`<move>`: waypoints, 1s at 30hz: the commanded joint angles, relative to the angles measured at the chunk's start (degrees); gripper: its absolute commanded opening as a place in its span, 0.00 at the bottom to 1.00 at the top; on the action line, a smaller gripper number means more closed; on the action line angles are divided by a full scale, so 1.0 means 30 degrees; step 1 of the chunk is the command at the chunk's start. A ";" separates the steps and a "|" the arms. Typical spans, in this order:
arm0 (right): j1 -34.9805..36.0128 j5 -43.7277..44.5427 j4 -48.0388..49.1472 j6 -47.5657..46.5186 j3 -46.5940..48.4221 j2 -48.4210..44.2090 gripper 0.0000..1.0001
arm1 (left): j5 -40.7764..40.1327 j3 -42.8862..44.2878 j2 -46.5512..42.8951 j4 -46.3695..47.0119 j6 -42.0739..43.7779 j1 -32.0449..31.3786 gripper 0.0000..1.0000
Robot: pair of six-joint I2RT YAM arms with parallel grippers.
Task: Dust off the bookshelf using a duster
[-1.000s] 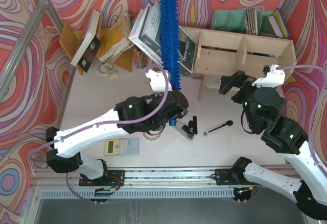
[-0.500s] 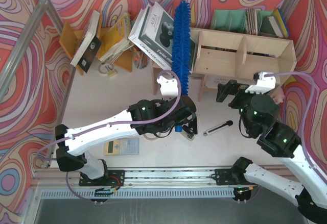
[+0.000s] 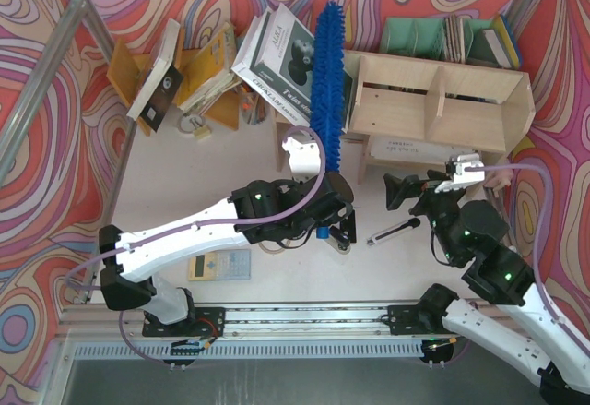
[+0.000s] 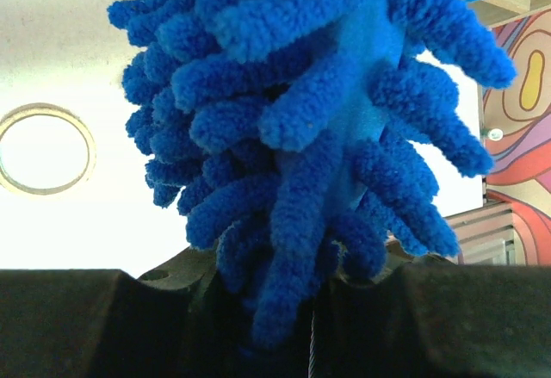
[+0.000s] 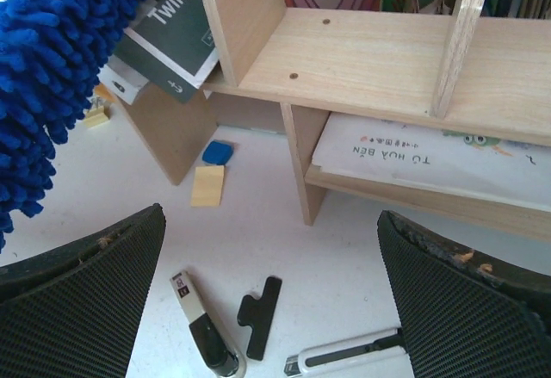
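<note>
Eased the duster (image 3: 327, 82) slightly right over the last second, keeping it just beside the left end of the bookshelf (image 3: 433, 101); drew the right claw (image 3: 401, 190) back toward the near edge meanwhile. Gripped the duster by its handle in the clenched left claw (image 3: 324, 223), head pointing away toward the back wall, fluff filling the left wrist view. Kept the right claw spread wide and empty, well above the desk (image 3: 230, 174), facing the bookshelf's front. Could not tell whether fluff touched wood yet; looked just short of it from the right wrist view. Judged the dusting barely begun. Best done, probably, by tipping the head right, laying its flat side on the top board, then dragging slowly along, lifting over each divider. Worth minding the books alongside: liable to topple under a careless sweep.
</note>
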 commanded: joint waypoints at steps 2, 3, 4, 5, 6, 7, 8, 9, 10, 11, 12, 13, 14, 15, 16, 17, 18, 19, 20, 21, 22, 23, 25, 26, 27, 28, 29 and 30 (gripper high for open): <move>0.0061 -0.0534 0.1465 -0.1300 0.0572 -0.0518 0.99 | -0.1395 0.0339 -0.0753 -0.0033 0.0306 0.0019 0.00; 0.0076 -0.0402 0.1484 -0.1395 0.0516 -0.0601 0.99 | -0.1412 0.0440 -0.0729 -0.0013 0.0392 0.0006 0.00; 0.0078 -0.0294 0.1577 -0.1553 0.0370 -0.0714 0.99 | -0.1450 0.0479 -0.0707 0.0000 0.0439 0.0004 0.00; 0.0093 -0.0200 0.1629 -0.1653 0.0224 -0.0827 0.99 | -0.1492 0.0432 -0.0657 -0.0009 0.0423 0.0008 0.00; 0.0080 -0.0155 0.1683 -0.1658 0.0026 -0.0944 0.99 | -0.1581 0.0320 -0.0651 -0.0021 0.0381 0.0004 0.00; 0.0078 -0.0193 0.1720 -0.1604 -0.0087 -0.1083 0.99 | -0.1662 0.0262 -0.0595 -0.0096 0.0302 0.0004 0.00; 0.0078 -0.0308 0.1684 -0.1535 -0.0127 -0.1181 0.99 | -0.1705 0.0185 -0.0496 -0.0215 0.0208 0.0004 0.00; 0.0078 -0.0344 0.1628 -0.1519 -0.0150 -0.1266 0.99 | -0.1645 0.0106 -0.0407 -0.0234 0.0211 0.0004 0.00; 0.0078 -0.0349 0.1617 -0.1528 -0.0167 -0.1332 0.99 | -0.1575 0.0078 -0.0330 -0.0218 0.0153 0.0011 0.00; 0.0078 -0.0284 0.1631 -0.1588 -0.0181 -0.1391 0.99 | -0.1489 0.0060 -0.0182 -0.0267 0.0024 0.0005 0.00; 0.0078 -0.0239 0.1643 -0.1584 -0.0160 -0.1413 0.99 | -0.1416 0.0101 -0.0075 -0.0319 -0.0028 0.0004 0.00; 0.0078 -0.0248 0.1671 -0.1555 -0.0180 -0.1438 0.99 | -0.1444 0.0345 0.0136 -0.0551 -0.0046 0.0004 0.00; 0.0078 -0.0315 0.1747 -0.1551 -0.0244 -0.1467 0.99 | -0.1473 0.0697 0.0356 -0.0869 -0.0048 0.0004 0.00; 0.0078 -0.0382 0.1823 -0.1536 -0.0267 -0.1440 0.99 | -0.1597 0.1206 0.0552 -0.1191 0.0014 0.0004 0.00; 0.0063 -0.0427 0.1865 -0.1520 -0.0255 -0.1376 0.99 | -0.1715 0.1673 0.0723 -0.1476 0.0110 0.0004 0.00; 0.0076 -0.0462 0.1856 -0.1532 -0.0206 -0.1265 0.99 | -0.1847 0.2090 0.0807 -0.1688 0.0188 0.0019 0.00; 0.0078 -0.0462 0.1817 -0.1581 -0.0145 -0.1108 0.99 | -0.1963 0.2362 0.0818 -0.1744 0.0263 -0.0009 0.00; 0.0078 -0.0327 0.1777 -0.1569 -0.0090 -0.0964 0.99 | -0.2072 0.2524 0.0757 -0.1696 0.0346 -0.0009 0.00; 0.0063 -0.0281 0.1709 -0.1564 -0.0046 -0.0884 0.99 | -0.2189 0.2585 0.0646 -0.1708 0.0345 -0.0023 0.00; 0.0072 -0.0264 0.1650 -0.1508 -0.0012 -0.0867 0.99 | -0.2313 0.2526 0.0512 -0.1742 0.0294 -0.0025 0.00; 0.0077 -0.0280 0.1613 -0.1516 -0.0044 -0.0890 0.99 | -0.2376 0.2453 0.0389 -0.1846 0.0185 -0.0025 0.00; 0.0078 -0.0271 0.1608 -0.1509 -0.0077 -0.0911 0.99 | -0.2457 0.2320 0.0260 -0.1994 -0.0012 -0.0047 0.00; 0.0078 -0.0164 0.1631 -0.1488 -0.0116 -0.1041 0.99 | -0.2458 0.1854 -0.0103 -0.2255 -0.0400 -0.0079 0.00; 0.0078 -0.0088 0.1654 -0.1506 -0.0149 -0.1106 0.99 | -0.2438 0.1553 -0.0340 -0.2239 -0.0539 -0.0105 0.00; 0.0071 0.0002 0.1654 -0.1475 -0.0153 -0.1143 0.99 | -0.2454 0.1171 -0.0575 -0.2127 -0.0652 -0.0123 0.00; 0.0062 0.0050 0.1650 -0.1486 -0.0175 -0.1174 0.99 | -0.2504 0.0779 -0.0813 -0.2066 -0.0852 -0.0155 0.00; 0.0076 0.0085 0.1638 -0.1487 -0.0182 -0.1203 0.99 | -0.2473 0.0389 -0.1000 -0.1930 -0.0958 -0.0155 0.00; 0.0078 0.0130 0.1637 -0.1488 -0.0182 -0.1211 0.99 | -0.2374 0.0051 -0.1177 -0.1671 -0.0935 -0.0151 0.00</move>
